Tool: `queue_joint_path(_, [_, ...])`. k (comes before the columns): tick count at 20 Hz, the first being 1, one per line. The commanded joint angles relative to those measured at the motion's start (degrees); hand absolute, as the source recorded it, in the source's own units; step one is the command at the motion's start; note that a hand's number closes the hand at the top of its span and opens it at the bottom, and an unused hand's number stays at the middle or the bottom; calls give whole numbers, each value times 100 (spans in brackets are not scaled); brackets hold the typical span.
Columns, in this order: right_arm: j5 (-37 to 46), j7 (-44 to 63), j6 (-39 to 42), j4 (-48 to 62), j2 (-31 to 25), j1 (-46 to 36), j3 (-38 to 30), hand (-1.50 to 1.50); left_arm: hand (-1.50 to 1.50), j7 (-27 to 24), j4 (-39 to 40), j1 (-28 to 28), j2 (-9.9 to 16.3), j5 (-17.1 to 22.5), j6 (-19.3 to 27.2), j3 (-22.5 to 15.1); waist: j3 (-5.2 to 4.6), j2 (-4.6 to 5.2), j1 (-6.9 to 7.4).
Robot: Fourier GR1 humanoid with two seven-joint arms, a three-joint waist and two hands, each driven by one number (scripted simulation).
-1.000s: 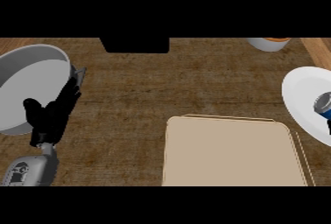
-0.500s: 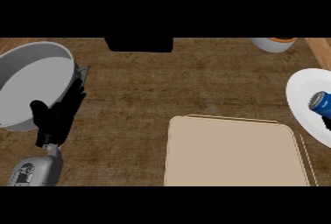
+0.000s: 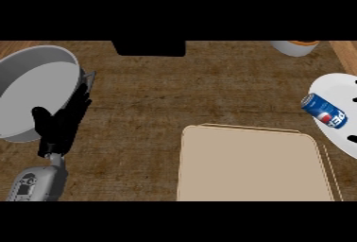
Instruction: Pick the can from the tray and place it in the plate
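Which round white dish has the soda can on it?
The white plate at the right edge holds the blue soda can lying on its side. The grey pan at the left, beside the left hand, holds nothing visible.

Dark brown woodgrain counter [image 3: 174, 90] across the whole frame, evenly lit; black block [image 3: 149, 47] at top centre, grey pan [image 3: 31, 90] at upper left, small white cup [image 3: 296, 47] at upper right, lighter wood strip [image 3: 345, 54] along the right edge

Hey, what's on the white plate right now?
A blue can lies on its side on the plate. The plate runs off the view's right edge, so anything on that part cannot be seen.
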Motion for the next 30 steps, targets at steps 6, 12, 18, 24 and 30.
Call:
queue_joint_path(6, [-1300, -1027, 2029, -119, -154, -136, -599, -150, 0, -45, 130, -5, 20, 28, -5, 102, -15, -71, -223])
queue_joint_path(12, [-1883, 386, 3369, 347, -438, -232, -621, -150, 0, 143, -123, 66, 102, 13, 12, 115, -10, -72, -133])
queue_joint_path(18, [-2208, 398, 4028, 396, -613, -2, -543, -150, 0, -81, -65, 144, 67, 2, -63, 83, 0, -39, -113])
queue_joint_path(24, [-2499, 262, 4228, 299, -928, 136, -568, -150, 0, -30, -130, 159, -103, -81, 103, -4, 12, -27, -112])
queue_joint_path(30, [-2555, 241, 3937, 433, -1035, 190, -483, -150, 0, -32, -99, 117, -63, -113, 76, -5, 27, 22, 1])
